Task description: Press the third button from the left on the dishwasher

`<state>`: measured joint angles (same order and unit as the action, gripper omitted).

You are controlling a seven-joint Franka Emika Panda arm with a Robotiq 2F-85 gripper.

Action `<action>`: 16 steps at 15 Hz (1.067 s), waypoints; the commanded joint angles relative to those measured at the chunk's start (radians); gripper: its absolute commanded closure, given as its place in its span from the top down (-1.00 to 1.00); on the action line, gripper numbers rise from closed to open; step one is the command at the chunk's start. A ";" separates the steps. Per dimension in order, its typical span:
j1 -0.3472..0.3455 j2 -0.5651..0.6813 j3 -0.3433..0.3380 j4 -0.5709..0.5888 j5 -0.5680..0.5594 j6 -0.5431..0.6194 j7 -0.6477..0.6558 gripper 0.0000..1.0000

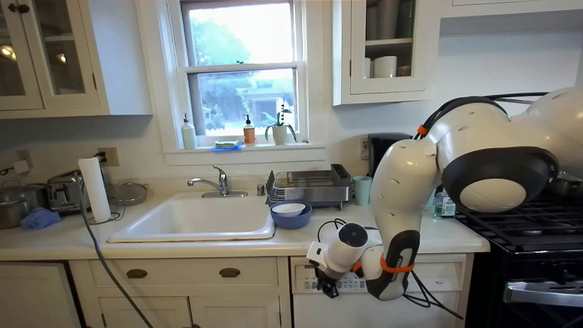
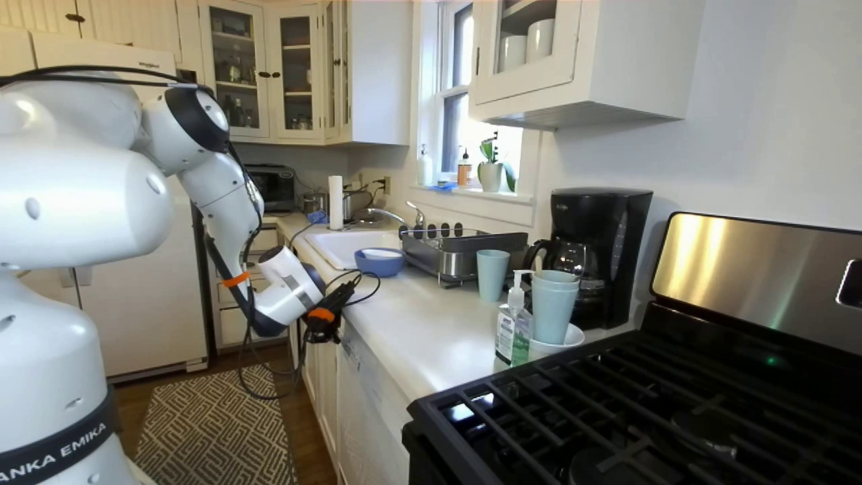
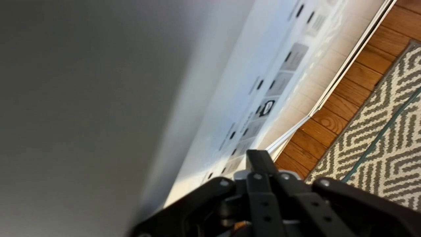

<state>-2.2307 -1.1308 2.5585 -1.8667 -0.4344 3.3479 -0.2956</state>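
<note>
Dishwasher buttons (image 3: 279, 84) — just beside end effector (image 3: 270, 166) — contact unclear.

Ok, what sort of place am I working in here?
Probably a home kitchen: a white sink is set into the countertop, a dishwasher is built in under that same countertop, and a black gas stove stands next to it.

In an exterior view the camera faces the sink (image 1: 205, 214) head-on; in an exterior view it looks along the countertop (image 2: 417, 330) from near the gas stove (image 2: 626, 397) (the dish rack (image 2: 458, 266) shows in both exterior views). Close in, the wrist view slants down the dishwasher control panel (image 3: 243, 105).
</note>
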 commanded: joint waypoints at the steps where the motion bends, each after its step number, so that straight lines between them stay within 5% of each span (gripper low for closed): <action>1: 0.001 -0.096 -0.040 0.086 0.020 -0.002 0.004 -0.99; 16: 0.158 -0.231 -0.200 0.111 0.103 -0.037 0.066 -0.98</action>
<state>-2.0848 -1.2523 2.4296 -1.8412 -0.3782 3.3476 -0.2602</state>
